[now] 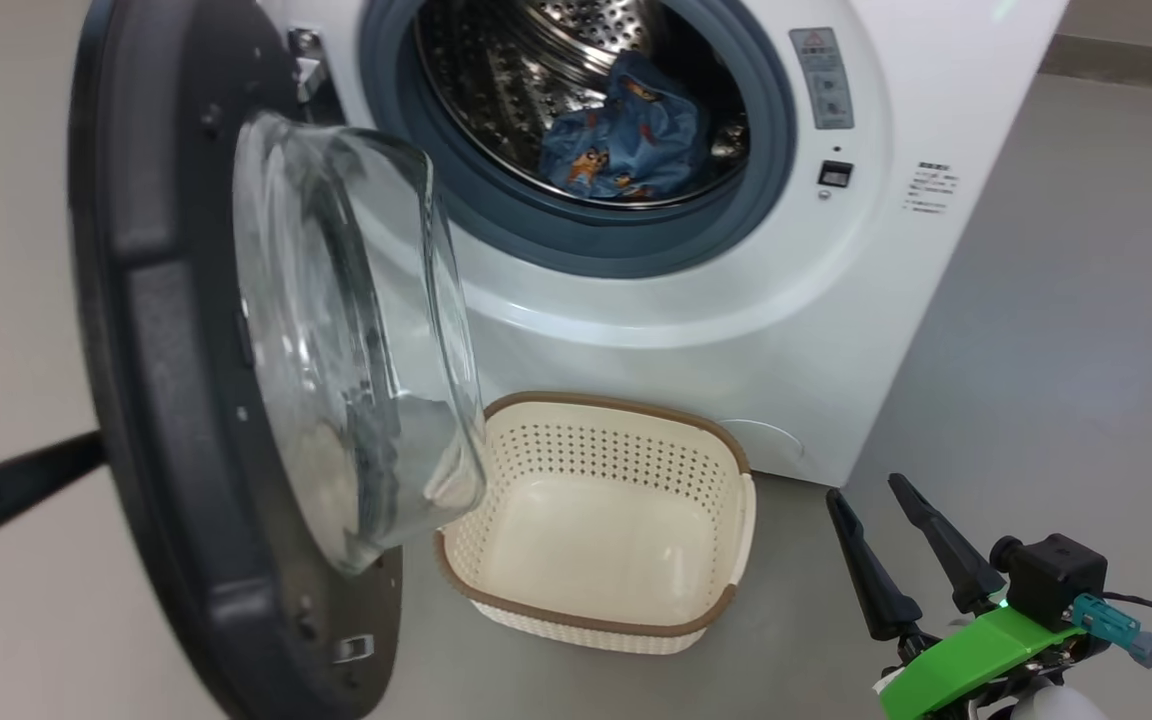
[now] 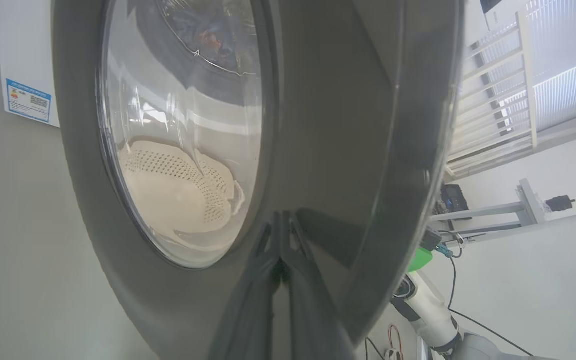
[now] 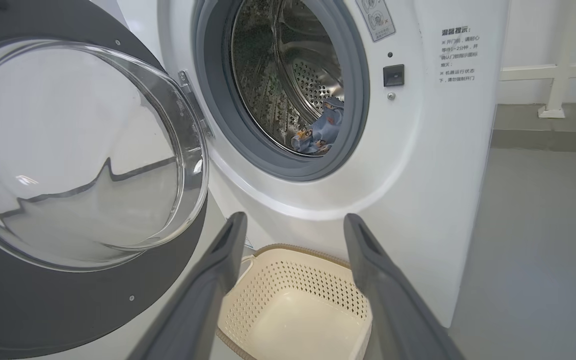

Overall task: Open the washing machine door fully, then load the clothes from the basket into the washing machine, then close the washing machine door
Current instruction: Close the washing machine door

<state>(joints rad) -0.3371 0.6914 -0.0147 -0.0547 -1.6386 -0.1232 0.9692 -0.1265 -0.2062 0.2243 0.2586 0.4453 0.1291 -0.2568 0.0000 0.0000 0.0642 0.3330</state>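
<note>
LEFT WRIST VIEW
left gripper: 2 fingers pressed together, narrow, gripping nothing. Tips sit against the washing machine door on its glossy black outer face and meet their own reflection.
door: swung out from the washing machine, whose white front panel shows past the rim.
label sticker: blue, on that front panel.
basket: perforated cream wall seen through the glass bowl, warped by the bulge.

RIGHT WRIST VIEW
right gripper: 2 fingers spread wide, holding nothing, aimed at the washing machine's front and not touching it.
door: hangs left of the washing machine's opening, inner side and glass bowl toward the camera.
clothes: blue bundle with orange-brown print, inside the washing machine's drum, low and near the grey-blue seal.
basket: on the floor just in front of the washing machine's base, below the opening.

HEAD VIEW
clothes: at the bottom of the drum. Cannot tell if 1 garment or 2.
basket: just in front of the washing machine's base, its bare bottom in view.
door: left of the opening, nearly edge-on, bowl bulging toward the washing machine.
left gripper: dark fingers reach behind the door, on the face turned away from the washing machine. Tips hidden by the rim.
right gripper: right of the basket, well apart from the washing machine, fingers parted.
</note>
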